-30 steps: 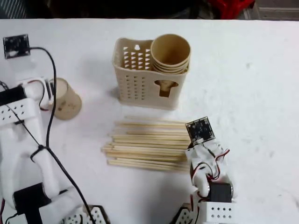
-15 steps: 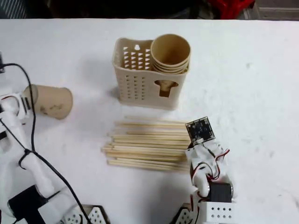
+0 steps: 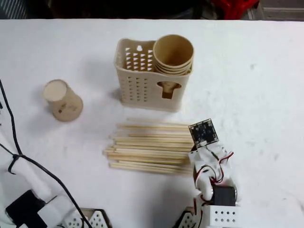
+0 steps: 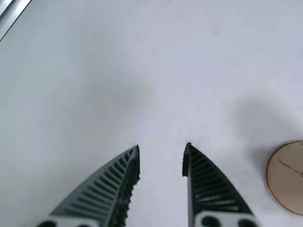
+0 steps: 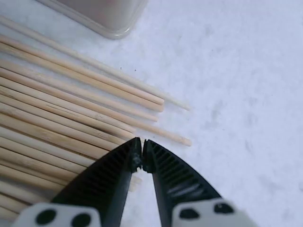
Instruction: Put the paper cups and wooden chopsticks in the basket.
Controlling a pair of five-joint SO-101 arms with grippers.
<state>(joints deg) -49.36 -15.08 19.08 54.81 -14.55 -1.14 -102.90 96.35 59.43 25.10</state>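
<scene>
Over bare table (image 4: 142, 71), hovers with left gripper (image 4: 161, 150) parted and empty, upended paper cup (image 3: 62, 100) just beside, well apart from basket (image 3: 137, 85); right gripper (image 5: 142, 153) pinched closed at ends of wooden chopsticks (image 3: 149, 147); seemingly mid cup-fetch, next needing alignment onto that cup.

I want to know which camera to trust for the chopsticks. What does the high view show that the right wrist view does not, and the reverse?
High view: the stack of paper cups in the right part of the basket, a single paper cup standing on the table off to the left, and the full length of the wooden chopsticks.
Right wrist view: the right gripper, fingertips shut together over the chopstick ends.
Both: the chopsticks lying flat in front of the basket, on the white table.
</scene>
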